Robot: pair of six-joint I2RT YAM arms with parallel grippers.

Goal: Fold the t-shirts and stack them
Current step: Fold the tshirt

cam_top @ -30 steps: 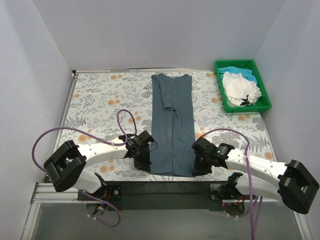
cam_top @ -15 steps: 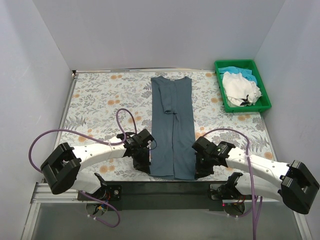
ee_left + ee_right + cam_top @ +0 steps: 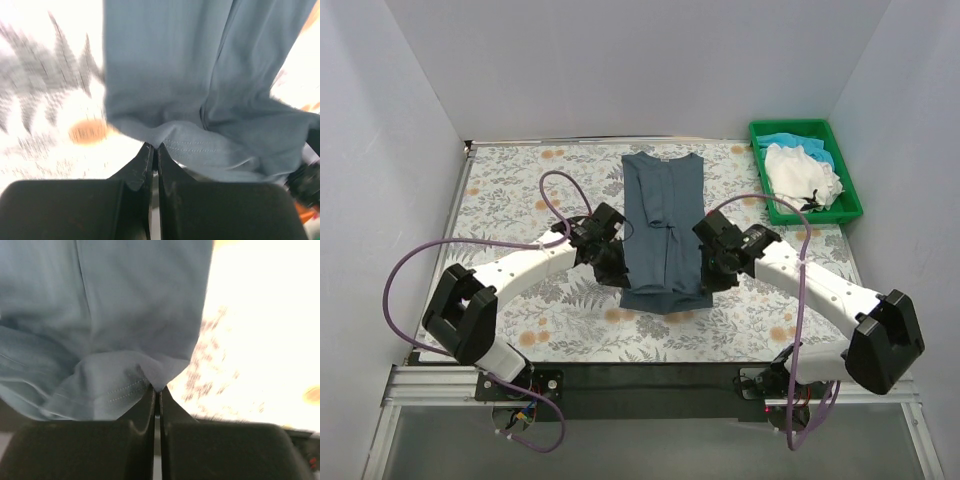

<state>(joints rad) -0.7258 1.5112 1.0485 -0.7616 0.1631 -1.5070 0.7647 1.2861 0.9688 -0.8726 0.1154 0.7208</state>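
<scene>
The dark blue-grey shirt [image 3: 663, 215] lies lengthwise down the middle of the flowered counter [image 3: 510, 200], collar near the far edge. The left claw [image 3: 617, 272] pinches its near left hem corner and the right claw [image 3: 708, 275] the near right corner, with cloth sagging between them. Bare counter shows on both sides and along the near edge. In the far right corner a green tray [image 3: 815, 216] holds the white shirt [image 3: 800, 175] over the turquoise shirt [image 3: 782, 141].

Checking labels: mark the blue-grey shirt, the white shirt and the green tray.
blue-grey shirt [image 3: 663, 205]: top external view, mid-body panel.
white shirt [image 3: 800, 172]: top external view, middle of crumpled heap.
green tray [image 3: 815, 215]: top external view, near rim.
</scene>
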